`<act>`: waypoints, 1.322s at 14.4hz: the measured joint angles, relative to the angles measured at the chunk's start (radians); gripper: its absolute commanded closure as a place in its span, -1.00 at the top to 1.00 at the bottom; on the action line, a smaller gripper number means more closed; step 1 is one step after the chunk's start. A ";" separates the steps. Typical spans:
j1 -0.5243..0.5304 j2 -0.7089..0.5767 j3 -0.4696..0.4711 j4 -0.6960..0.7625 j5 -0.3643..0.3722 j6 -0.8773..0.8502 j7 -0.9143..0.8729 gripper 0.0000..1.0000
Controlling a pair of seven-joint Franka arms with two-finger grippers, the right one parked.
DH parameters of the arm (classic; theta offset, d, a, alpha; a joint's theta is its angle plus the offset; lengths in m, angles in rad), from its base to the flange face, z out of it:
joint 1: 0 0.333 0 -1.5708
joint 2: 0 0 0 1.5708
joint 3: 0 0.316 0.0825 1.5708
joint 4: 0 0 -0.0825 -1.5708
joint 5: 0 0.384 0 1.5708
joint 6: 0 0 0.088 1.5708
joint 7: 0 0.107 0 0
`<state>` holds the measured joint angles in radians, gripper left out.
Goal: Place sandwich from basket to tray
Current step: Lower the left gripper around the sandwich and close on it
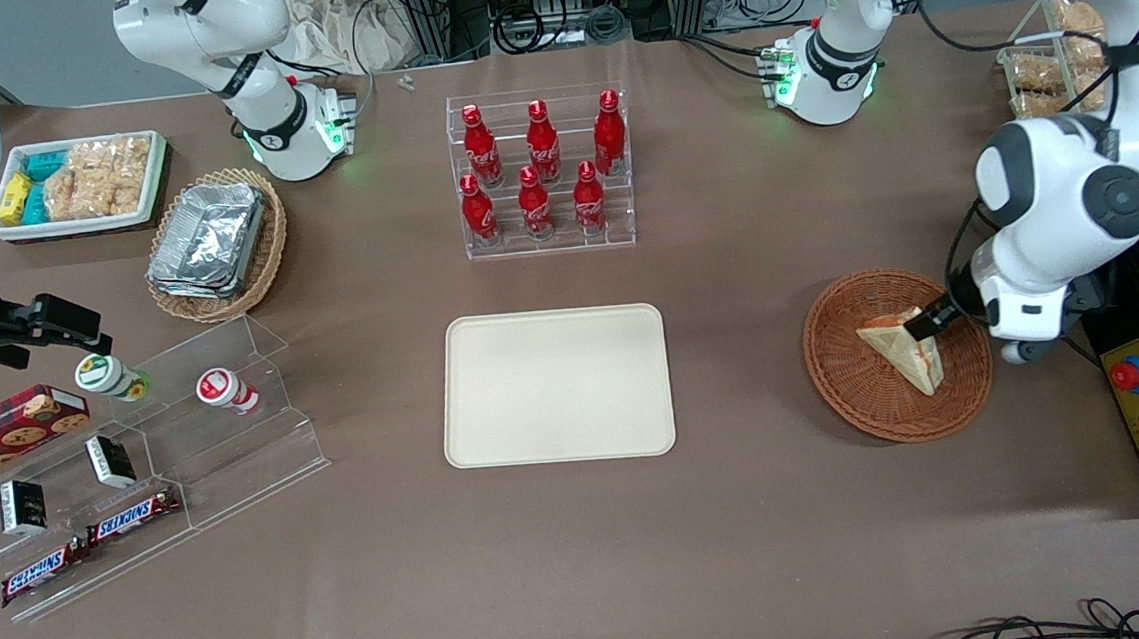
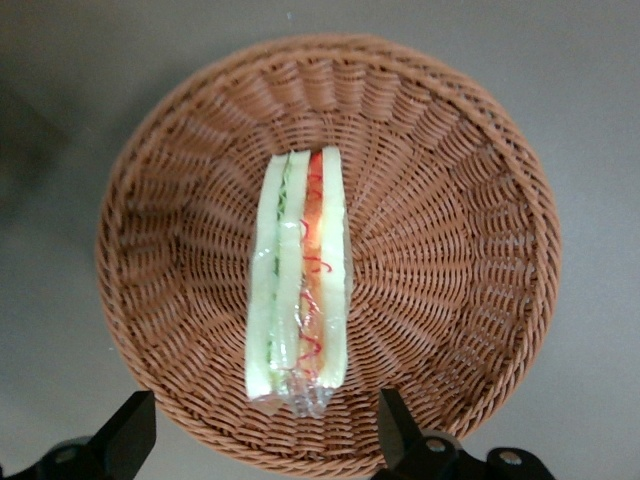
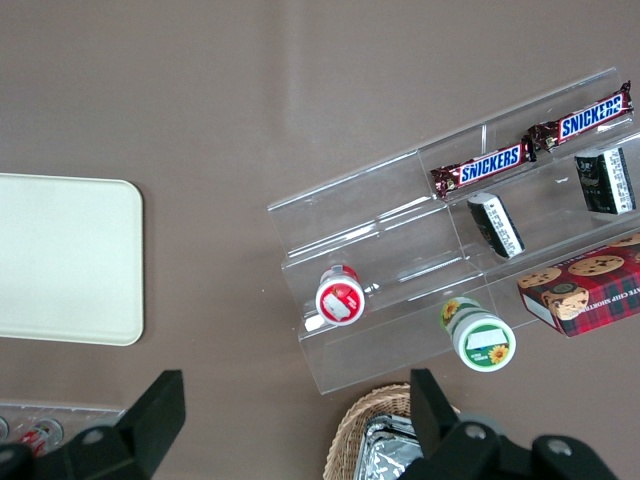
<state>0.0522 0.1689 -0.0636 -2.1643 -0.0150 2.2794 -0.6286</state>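
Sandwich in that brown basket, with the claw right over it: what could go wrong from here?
The gripper hangs open over the sandwich, fingers either side of its end. Possible slips:
1. The wedge stands on edge in clear wrap, so closing fingers might tip it or slide off the film.
2. Squeezing could crush the soft bread.
3. The basket is light and sloped; a low approach may snag the weave and drag it, away from the tray.
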 measured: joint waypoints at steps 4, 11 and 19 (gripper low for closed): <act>-0.011 0.023 0.000 0.000 0.004 0.012 -0.011 1.00; -0.011 0.087 0.000 0.000 0.014 0.076 -0.040 1.00; -0.046 0.162 0.000 0.000 0.029 0.152 -0.116 -1.00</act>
<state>0.0064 0.3306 -0.0635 -2.1648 0.0140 2.4317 -0.7444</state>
